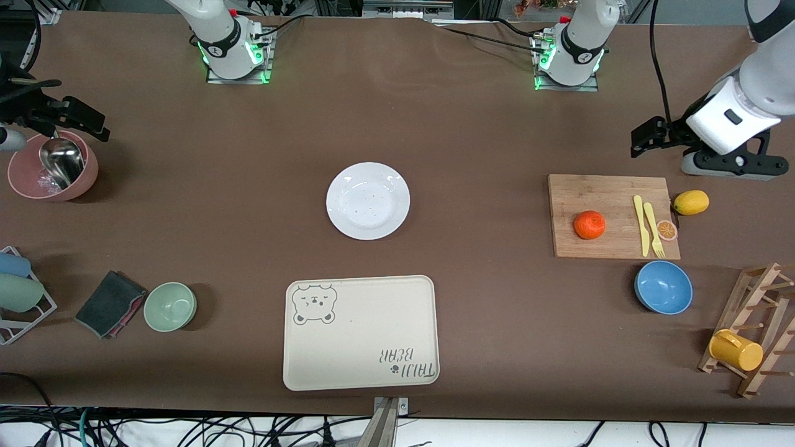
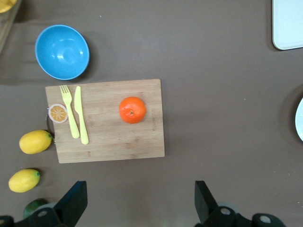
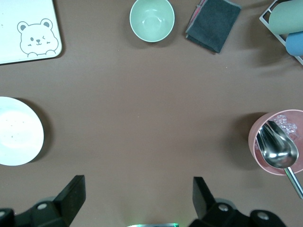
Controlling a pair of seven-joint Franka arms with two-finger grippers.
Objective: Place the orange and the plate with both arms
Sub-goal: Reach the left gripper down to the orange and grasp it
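Looking across the table, I see nothing picked up yet: the orange (image 1: 589, 225) sits on the wooden cutting board (image 1: 612, 216) toward the left arm's end, beside the yellow knife and fork (image 1: 648, 225) and the small orange slice (image 1: 667, 230), while the plate (image 1: 367, 200) lies alone on the bare tabletop in the middle, farther from the front camera than the bear-print tray (image 1: 361, 333). That split reads to me as one item per arm, the orange for the left and the plate for the right, with the tray the likely place for both, though I can only guess that. My left gripper (image 2: 140, 203) hangs high over the table's end beside the board, its jaws spread wide and empty, the orange framed between them in the left wrist view. My right gripper (image 3: 138, 202) hovers over the pink bowl (image 1: 52, 166) with the metal scoop (image 1: 61, 161) at the right arm's end, jaws equally wide, gripping nothing, well apart from the plate.
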